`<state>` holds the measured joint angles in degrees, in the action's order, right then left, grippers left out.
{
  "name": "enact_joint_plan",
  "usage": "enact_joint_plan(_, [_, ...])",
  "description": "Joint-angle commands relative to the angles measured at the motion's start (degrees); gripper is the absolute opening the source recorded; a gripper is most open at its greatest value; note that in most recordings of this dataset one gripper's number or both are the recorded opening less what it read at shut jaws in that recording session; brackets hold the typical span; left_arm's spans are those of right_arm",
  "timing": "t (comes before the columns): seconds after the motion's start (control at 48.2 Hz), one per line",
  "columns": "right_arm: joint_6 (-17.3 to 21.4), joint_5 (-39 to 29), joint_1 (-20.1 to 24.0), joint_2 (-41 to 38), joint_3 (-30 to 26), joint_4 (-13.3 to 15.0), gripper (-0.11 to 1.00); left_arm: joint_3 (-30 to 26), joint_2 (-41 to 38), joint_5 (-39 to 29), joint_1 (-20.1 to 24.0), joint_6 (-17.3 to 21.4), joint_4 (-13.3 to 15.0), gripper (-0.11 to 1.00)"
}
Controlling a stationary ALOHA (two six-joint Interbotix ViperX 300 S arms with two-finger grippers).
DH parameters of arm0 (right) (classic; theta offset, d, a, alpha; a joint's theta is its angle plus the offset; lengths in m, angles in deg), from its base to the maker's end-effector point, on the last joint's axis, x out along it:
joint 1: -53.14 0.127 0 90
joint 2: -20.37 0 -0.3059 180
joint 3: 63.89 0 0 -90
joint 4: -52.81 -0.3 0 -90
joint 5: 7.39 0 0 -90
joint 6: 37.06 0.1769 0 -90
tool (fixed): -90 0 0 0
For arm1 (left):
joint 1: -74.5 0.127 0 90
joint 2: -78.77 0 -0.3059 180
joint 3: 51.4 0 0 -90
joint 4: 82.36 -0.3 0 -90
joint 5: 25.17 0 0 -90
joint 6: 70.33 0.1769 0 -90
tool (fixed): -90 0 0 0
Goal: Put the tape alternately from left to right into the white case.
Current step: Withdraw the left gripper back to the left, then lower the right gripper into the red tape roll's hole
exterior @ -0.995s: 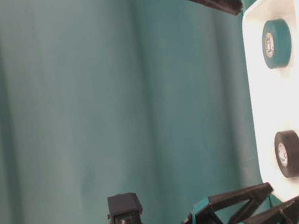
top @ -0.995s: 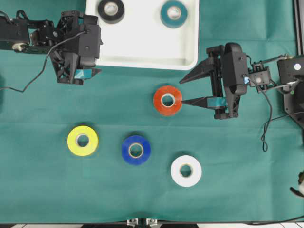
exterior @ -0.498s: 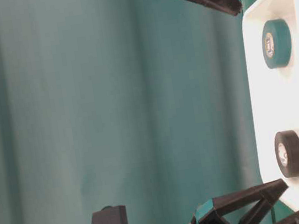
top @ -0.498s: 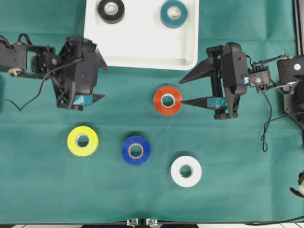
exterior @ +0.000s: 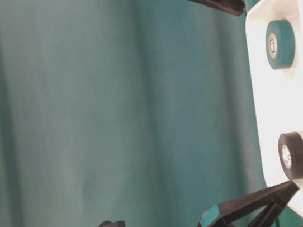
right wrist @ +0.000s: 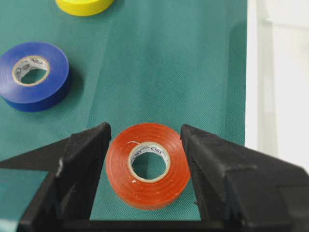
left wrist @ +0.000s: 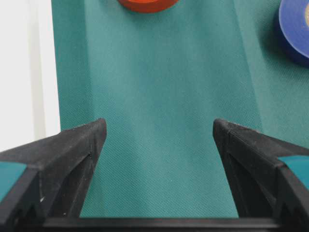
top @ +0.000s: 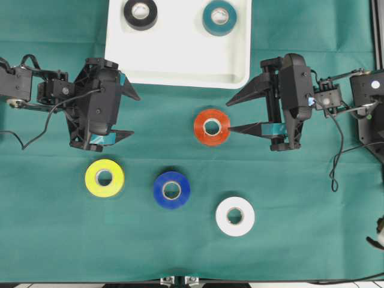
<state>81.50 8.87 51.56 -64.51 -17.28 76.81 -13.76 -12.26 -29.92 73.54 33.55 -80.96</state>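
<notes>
Green cloth [top: 312, 240]: covers the whole work surface; every item below rests on it or above it.
White case [top: 180, 66]: shallow tray with raised rim at the top centre of the overhead view; two rolls lie flat inside, well apart.
Left gripper [top: 129, 114]: over bare cloth just below the case's lower-left corner, above the yellow roll; jaws spread wide with nothing between them, fingers [left wrist: 72, 154] released.
Right gripper [top: 231, 114]: to the right of the orange-red roll, below the case's lower-right corner; jaws spread, one on either side of that roll in the wrist view; they do not touch it.
Black roll [top: 140, 12]: in the case, left part, near the far rim.
Teal roll [top: 219, 17]: in the case, right part, near the far rim.
Orange-red roll [top: 212, 127]: flat on the cloth below the case, just beyond the right gripper's fingertips [right wrist: 82, 159].
Yellow roll [top: 104, 177]: flat on the cloth, lower left, just below the left gripper.
Blue roll [top: 171, 189]: flat on the cloth, between the yellow and white rolls.
White roll [top: 235, 216]: flat on the cloth, lowest and furthest right of the loose rolls.
</notes>
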Motion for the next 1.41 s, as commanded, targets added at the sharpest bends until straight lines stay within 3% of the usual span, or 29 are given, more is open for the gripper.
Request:
enact_joint_plan(0.0, [0.18, 0.26, 0.09, 0.26, -0.97, -0.18, 0.67, 0.44, 1.41, 1.23, -0.18, -0.18, 0.18, 0.7])
enact_joint_plan(0.85, [1.67, 0.09, 1.93, -2.2, -1.67, -0.18, 0.67, 1.23, 1.93, 1.76, -0.18, -0.18, 0.18, 0.7])
enact_joint_plan(1.389, [3.87, -10.46, 5.01, -14.15, -10.46, -0.18, 0.67, 1.49, 1.93, 1.85, -0.18, -0.18, 0.18, 0.7])
